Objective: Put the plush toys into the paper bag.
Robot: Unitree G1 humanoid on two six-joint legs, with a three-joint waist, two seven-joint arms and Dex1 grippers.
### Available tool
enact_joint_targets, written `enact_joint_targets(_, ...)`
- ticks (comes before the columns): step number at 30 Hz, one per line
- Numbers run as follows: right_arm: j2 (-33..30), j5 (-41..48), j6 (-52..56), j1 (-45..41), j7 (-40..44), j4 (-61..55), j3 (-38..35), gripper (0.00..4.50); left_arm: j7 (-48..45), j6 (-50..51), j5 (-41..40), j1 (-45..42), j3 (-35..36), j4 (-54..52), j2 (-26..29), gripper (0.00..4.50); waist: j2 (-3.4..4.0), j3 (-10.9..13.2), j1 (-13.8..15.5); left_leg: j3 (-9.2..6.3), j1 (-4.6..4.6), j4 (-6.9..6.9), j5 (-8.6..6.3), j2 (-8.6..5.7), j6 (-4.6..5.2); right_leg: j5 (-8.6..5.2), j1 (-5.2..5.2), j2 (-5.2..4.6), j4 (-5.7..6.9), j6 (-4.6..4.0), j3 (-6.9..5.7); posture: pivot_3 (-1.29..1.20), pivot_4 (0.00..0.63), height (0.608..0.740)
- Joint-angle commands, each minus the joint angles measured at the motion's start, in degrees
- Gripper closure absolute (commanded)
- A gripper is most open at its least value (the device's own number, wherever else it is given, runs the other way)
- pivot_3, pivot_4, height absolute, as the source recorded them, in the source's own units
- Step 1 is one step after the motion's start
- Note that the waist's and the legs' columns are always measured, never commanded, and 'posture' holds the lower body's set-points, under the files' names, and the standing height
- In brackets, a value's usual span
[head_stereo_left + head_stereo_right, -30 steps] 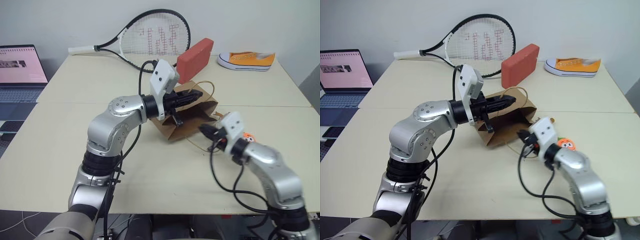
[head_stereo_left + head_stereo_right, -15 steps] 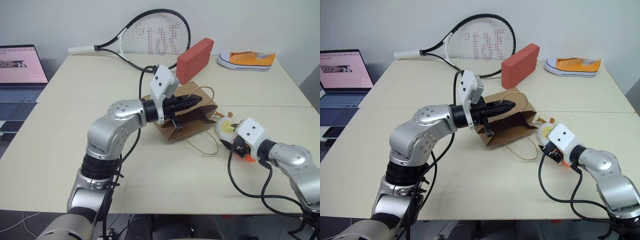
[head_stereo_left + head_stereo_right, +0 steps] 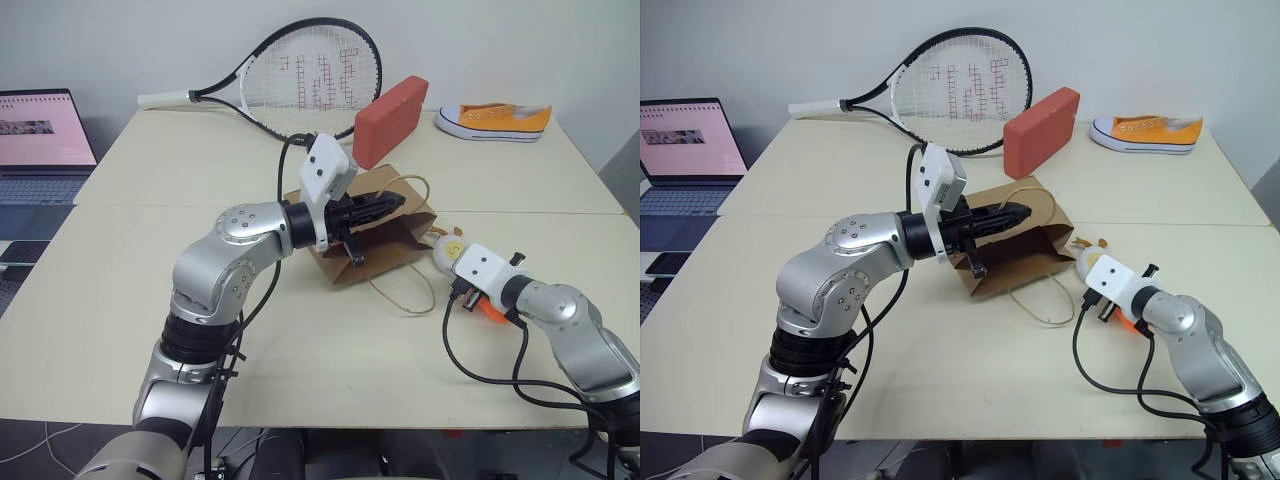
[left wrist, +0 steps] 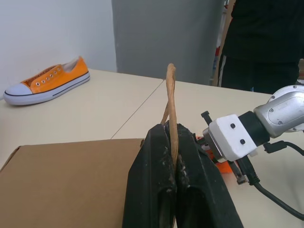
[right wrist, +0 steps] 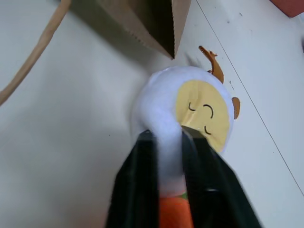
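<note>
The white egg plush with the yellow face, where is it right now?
The white egg plush lies on the table's right side, just right of the paper bag, the right tool closing on it, with the orange carrot plush right beside it.

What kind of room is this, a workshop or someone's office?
Probably an office or lab used for robot trials. Plain pale tables are pushed together, a laptop sits open at the side, and unrelated props lie about: a tennis racket, a sneaker and a red block.
</note>
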Motion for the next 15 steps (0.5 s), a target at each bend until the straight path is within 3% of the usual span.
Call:
enact_joint_targets(1, 0.53, 0.96, -1.01, -1.66, -0.27, -1.44, -4.59, 4.47, -0.36, -0.79, -0.80, 0.07, 0.27, -2.52, 0.44, 4.50, 0.00, 0.00, -0.02, 0.00, 0.00, 0.00, 0.00, 0.00, 0.00, 0.00, 0.00, 0.00, 0.00, 0.00, 0.00, 0.00, 0.150, 0.740)
enact_joint_targets(5, -0.86, 6.18, 2.40, -1.88, 4.33, -6.24, -10.04, 4.47, -0.68, -0.88, -0.90, 0.04, 0.42, -2.44, 0.77, 4.50, 0.00, 0.00, 0.03, -0.01, -0.02, 0.00, 0.00, 0.00, 0.00, 0.00, 0.00, 0.00, 0.00, 0.01, 0.00, 0.00, 0.150, 0.740)
enact_joint_targets(10, -8.53, 17.40, 12.04, -0.71, 16.38, -15.43, -18.46, 4.47, -0.56, -1.65, -0.46, -0.54, 0.81, -1.32, 0.90, 4.50, 0.01, 0.01, 0.45, -0.03, -0.03, -0.01, 0.00, 0.00, 0.00, 0.00, 0.00, 0.00, -0.01, 0.01, -0.03, 0.00, 0.150, 0.740)
enact_joint_targets(15, -12.05, 28.04, 19.94, -0.80, 22.00, -21.50, -22.71, 4.47, -0.54, -2.02, -0.46, -1.14, 0.81, -0.60, 0.49, 4.50, 0.00, 0.00, 0.55, -0.02, -0.01, 0.01, 0.00, 0.01, 0.00, -0.01, 0.02, 0.00, -0.01, 0.00, -0.03, 0.00, 0.150, 0.740)
